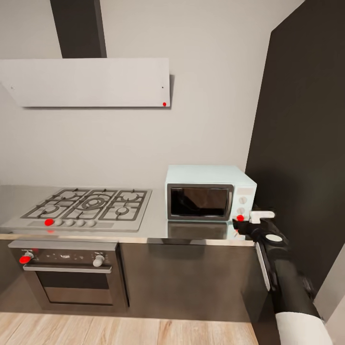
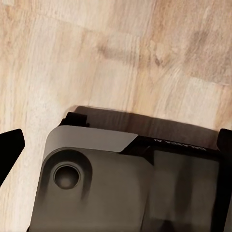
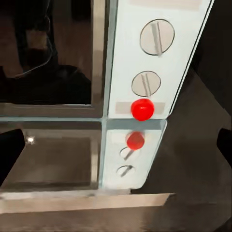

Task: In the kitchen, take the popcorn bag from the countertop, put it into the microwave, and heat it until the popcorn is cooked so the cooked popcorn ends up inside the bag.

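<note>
My right hand [image 1: 249, 221] sits at the lower right front corner of the small pale mint-blue boxy microwave [image 1: 209, 192], right by the red light [image 3: 142, 109] at the foot of its side panel; I cannot tell whether it touches. On the right wrist camera the dark fingertips [image 3: 9, 152] show at opposite edges, spread wide with nothing between them. Above the light are two round pale knobs [image 3: 157, 37], and the dark glass door [image 1: 199, 201] is closed. The microwave stands on the grey brushed-metal worktop [image 1: 158, 227], which mirrors the panel. Further left lies a grey gas hob [image 1: 88, 205], with a dark built-in oven [image 1: 72, 275] below it. My left hand [image 2: 116, 145] hangs spread over the pale wooden floor [image 2: 96, 58], above a grey part of the robot [image 2: 96, 188].
</note>
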Robot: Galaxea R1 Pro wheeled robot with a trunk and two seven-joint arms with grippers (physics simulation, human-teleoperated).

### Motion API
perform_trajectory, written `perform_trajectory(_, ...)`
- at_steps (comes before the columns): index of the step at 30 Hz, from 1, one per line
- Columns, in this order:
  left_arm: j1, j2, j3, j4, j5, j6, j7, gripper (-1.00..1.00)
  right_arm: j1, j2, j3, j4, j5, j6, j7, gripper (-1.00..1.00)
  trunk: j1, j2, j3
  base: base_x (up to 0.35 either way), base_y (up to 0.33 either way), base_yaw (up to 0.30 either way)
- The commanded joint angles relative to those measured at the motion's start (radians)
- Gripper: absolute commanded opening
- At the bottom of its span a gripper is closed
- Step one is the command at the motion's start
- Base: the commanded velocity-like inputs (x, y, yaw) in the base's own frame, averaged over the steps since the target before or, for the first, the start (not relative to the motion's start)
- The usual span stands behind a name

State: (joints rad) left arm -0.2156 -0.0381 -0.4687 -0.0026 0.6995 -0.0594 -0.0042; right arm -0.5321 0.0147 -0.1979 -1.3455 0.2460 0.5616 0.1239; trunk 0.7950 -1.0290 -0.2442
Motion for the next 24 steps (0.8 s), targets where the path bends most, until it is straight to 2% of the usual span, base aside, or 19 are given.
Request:
perform_trajectory(1, -0.001, 0.000, -0.008, 0.001, 0.009, -0.003, 0.000, 1.00, -0.002, 0.000, -0.004, 0.058, -0.002, -0.041, 0.009, 1.00, 0.000, -0.001, -0.001, 0.000, 0.000, 0.000)
perform_trajectory(3, -0.001, 0.000, -0.008, 0.001, 0.009, -0.003, 0.000, 1.00, -0.005, -0.004, -0.006, 0.210, -0.034, -0.177, -0.003, 1.00, 0.000, -0.001, -0.001, 0.000, 0.000, 0.000)
perform_trajectory(4, -0.001, 0.000, -0.008, 0.001, 0.008, -0.004, 0.000, 1.00, -0.005, -0.003, -0.007, 0.245, -0.042, -0.218, -0.019, 1.00, 0.000, -0.001, -0.001, 0.000, 0.000, 0.000)
perform_trajectory(7, -0.001, 0.000, -0.008, 0.001, 0.008, -0.004, 0.000, 1.00, -0.005, -0.002, -0.033, 0.262, -0.052, -0.260, -0.050, 1.00, 0.000, -0.001, -0.001, 0.000, 0.000, 0.000)
perform_trajectory(13, -0.001, 0.001, -0.008, 0.001, 0.008, -0.005, 0.000, 1.00, -0.005, -0.011, -0.095, 0.255, -0.070, -0.277, -0.060, 1.00, 0.000, -0.001, -0.001, 0.000, 0.000, 0.000)
perform_trajectory(16, -0.001, 0.000, -0.009, 0.000, 0.005, -0.005, 0.000, 1.00, -0.005, -0.009, -0.098, 0.211, -0.065, -0.269, -0.057, 1.00, 0.000, -0.001, -0.001, 0.000, 0.000, 0.000)
perform_trajectory(19, -0.001, -0.002, -0.011, 0.000, 0.003, -0.005, 0.000, 1.00, -0.005, -0.009, -0.092, 0.170, -0.060, -0.211, -0.051, 1.00, 0.000, -0.001, -0.001, 0.000, 0.000, 0.000)
perform_trajectory(22, -0.001, -0.003, -0.011, 0.000, 0.003, -0.005, 0.000, 1.00, -0.005, -0.009, -0.094, 0.162, -0.059, -0.170, -0.048, 1.00, 0.000, -0.001, -0.001, 0.000, 0.000, 0.000)
perform_trajectory(24, -0.001, -0.005, -0.012, -0.002, 0.003, -0.007, 0.000, 1.00, -0.005, -0.015, -0.089, 0.167, -0.065, -0.173, -0.042, 1.00, 0.000, -0.001, -0.001, 0.000, 0.000, 0.000)
